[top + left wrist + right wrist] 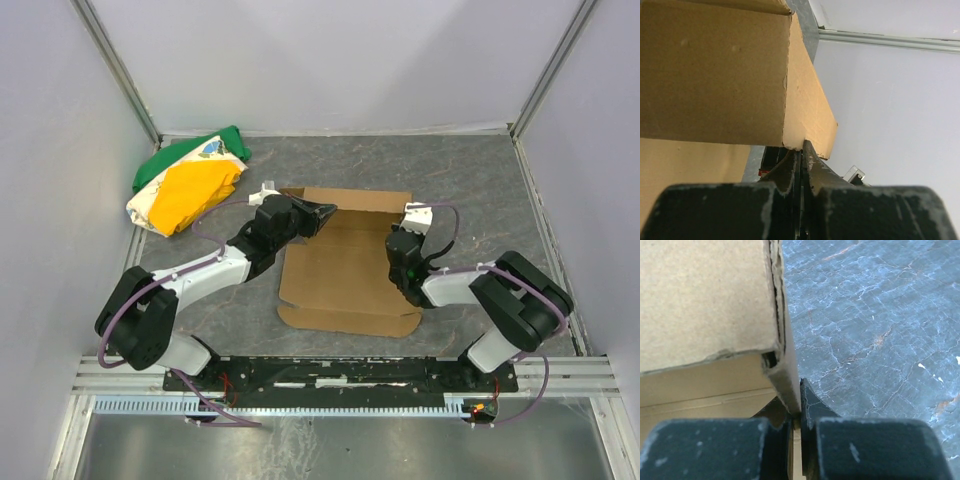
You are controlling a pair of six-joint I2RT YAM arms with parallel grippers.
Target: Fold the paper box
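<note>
The paper box [345, 270] is brown corrugated cardboard on the grey table, its back part standing up, with its side flaps raised. My left gripper [322, 213] is at its far left corner. In the left wrist view the gripper [802, 150] is shut on the lower edge of a raised flap [715, 70]. My right gripper [403, 268] is at the box's right edge. In the right wrist view the gripper [799, 409] is shut on the upright doubled side wall [785, 365], with the box floor [700, 385] to its left.
A green, yellow and white cloth bundle [190, 185] lies at the back left of the table. White enclosure walls stand on three sides. Bare grey table [875, 330] shows to the right of the box.
</note>
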